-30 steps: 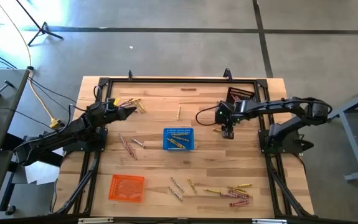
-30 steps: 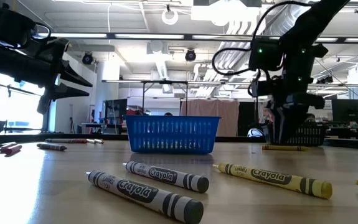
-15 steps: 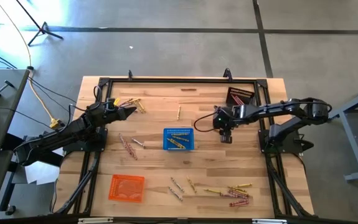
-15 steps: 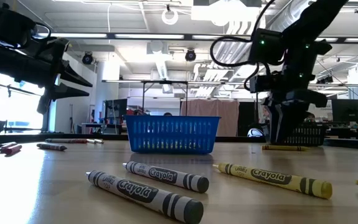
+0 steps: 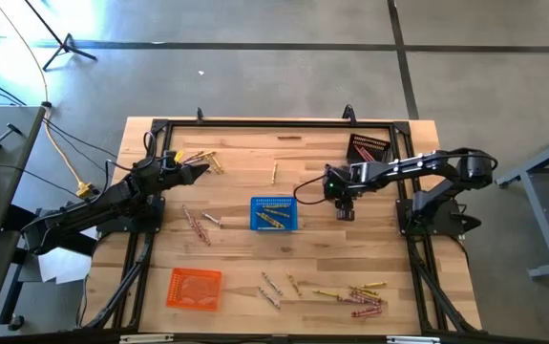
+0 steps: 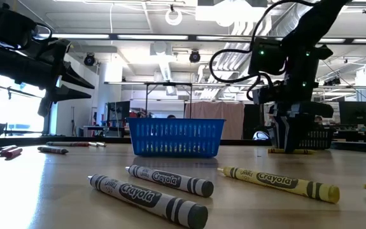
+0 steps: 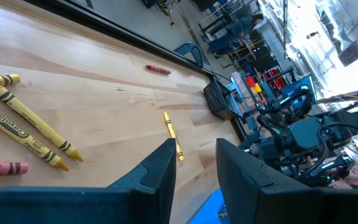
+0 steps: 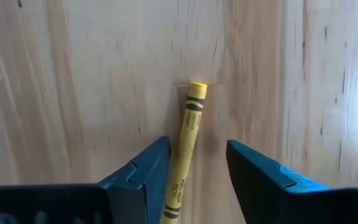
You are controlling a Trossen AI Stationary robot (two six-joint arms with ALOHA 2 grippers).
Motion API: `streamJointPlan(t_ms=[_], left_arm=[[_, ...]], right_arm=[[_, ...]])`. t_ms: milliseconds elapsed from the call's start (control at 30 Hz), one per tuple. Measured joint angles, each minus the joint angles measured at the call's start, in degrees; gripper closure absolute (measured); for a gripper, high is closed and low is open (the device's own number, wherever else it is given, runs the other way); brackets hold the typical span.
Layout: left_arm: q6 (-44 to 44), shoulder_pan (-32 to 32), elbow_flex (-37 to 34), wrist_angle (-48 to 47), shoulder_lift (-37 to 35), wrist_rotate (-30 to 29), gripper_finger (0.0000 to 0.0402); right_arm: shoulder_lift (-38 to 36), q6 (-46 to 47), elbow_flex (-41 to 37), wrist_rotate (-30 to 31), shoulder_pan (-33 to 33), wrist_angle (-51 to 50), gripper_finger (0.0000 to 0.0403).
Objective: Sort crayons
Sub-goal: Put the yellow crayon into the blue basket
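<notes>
Wooden table [image 5: 312, 162] carries scattered crayons; right gripper [image 8: 192, 167] hangs spread, unclenched, astride a yellow crayon [image 8: 186, 147]; left gripper [image 7: 192, 168] waits parted, empty, near the table's left edge.

1. Crayons [image 5: 354, 294] in yellow, red and tan were scattered flat across the table.
2. A cluster lay at the near right.
3. One yellow crayon [image 8: 187, 153] was framed lengthwise between open fingers.
</notes>
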Motion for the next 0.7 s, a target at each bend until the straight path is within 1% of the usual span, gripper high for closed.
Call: streamJointPlan(t_ms=[133, 300, 333, 367, 500, 600, 700], left_arm=[[0.0, 0.0, 0.0, 0.0, 0.0, 0.0, 0.0300], [0.0, 0.0, 0.0, 0.0, 0.0, 0.0, 0.0300], [0.0, 0.0, 0.0, 0.0, 0.0, 0.0, 0.0300], [0.0, 0.0, 0.0, 0.0, 0.0, 0.0, 0.0300], [0.0, 0.0, 0.0, 0.0, 0.0, 0.0, 0.0300], [0.0, 0.0, 0.0, 0.0, 0.0, 0.0, 0.0300], [0.0, 0.0, 0.0, 0.0, 0.0, 0.0, 0.0300]], right_arm=[[-0.5, 0.1, 0.2, -0.1, -0.1, -0.3, 0.0290], [-1.0, 1.4, 0.8, -2.3, -0.8, -0.4, 0.0377], [-1.0, 1.4, 0.9, -2.6, -1.0, -0.5, 0.0388], [-1.0, 1.4, 0.9, -3.1, -1.2, -0.5, 0.0392], [-1.0, 3.3, 0.9, -3.2, -1.2, -0.5, 0.0382], [-1.0, 4.6, 0.9, -3.2, -1.2, -0.5, 0.0394], [-1.0, 6.1, 1.7, -3.3, -1.2, -1.0, 0.0394]])
